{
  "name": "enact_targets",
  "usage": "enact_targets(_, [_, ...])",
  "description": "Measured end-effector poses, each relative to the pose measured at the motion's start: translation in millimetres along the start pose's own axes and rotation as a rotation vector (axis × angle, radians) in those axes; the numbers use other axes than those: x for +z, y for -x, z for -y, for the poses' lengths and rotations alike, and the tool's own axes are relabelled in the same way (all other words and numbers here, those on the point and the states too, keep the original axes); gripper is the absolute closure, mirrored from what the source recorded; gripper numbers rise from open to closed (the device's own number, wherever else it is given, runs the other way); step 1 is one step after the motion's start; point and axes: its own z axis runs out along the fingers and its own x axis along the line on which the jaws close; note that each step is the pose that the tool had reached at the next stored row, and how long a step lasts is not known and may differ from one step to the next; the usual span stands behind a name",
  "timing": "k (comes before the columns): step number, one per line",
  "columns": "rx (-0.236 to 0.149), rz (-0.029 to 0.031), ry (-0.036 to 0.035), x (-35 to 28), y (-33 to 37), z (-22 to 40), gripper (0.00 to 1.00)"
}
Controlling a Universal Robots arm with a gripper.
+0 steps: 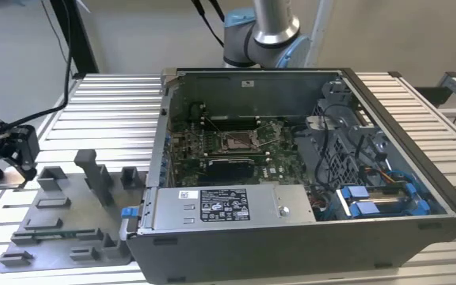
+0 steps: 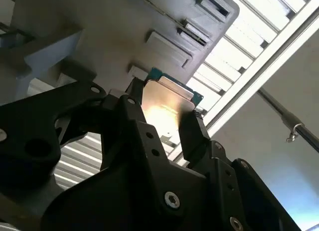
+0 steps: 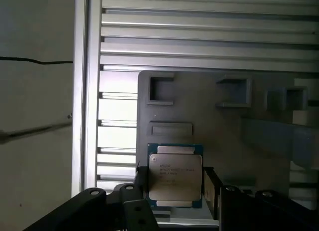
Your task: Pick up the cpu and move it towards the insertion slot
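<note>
Holds the cpu (image 3: 175,166) in the pincer (image 3: 175,184), clamped on two opposite edges, pale face showing in both wrist views. Hangs over the grey fixture tray (image 1: 69,217) on the bench (image 1: 109,107), at nine o'clock from the insertion slot (image 1: 240,141) and well apart. Looks done with the grasp; leaves nearly the whole carry into the open computer case (image 1: 307,237) to make

nothing legible: faint lines of lettering on the top face of the cpu (image 3: 175,175), and a dark label (image 1: 224,205) beside a small white sticker (image 1: 184,194) on the silver power-supply box (image 1: 291,208)
</note>
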Motion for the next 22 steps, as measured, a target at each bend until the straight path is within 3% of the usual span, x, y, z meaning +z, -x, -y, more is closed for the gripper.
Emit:
enact_targets(18, [0.0, 0.0001, 0.0, -81.3, 0.5, -2.8, 1.0])
enact_targets(22, [0.0, 0.0003, 0.0001, -84.1, 0.5, -2.8, 1.0])
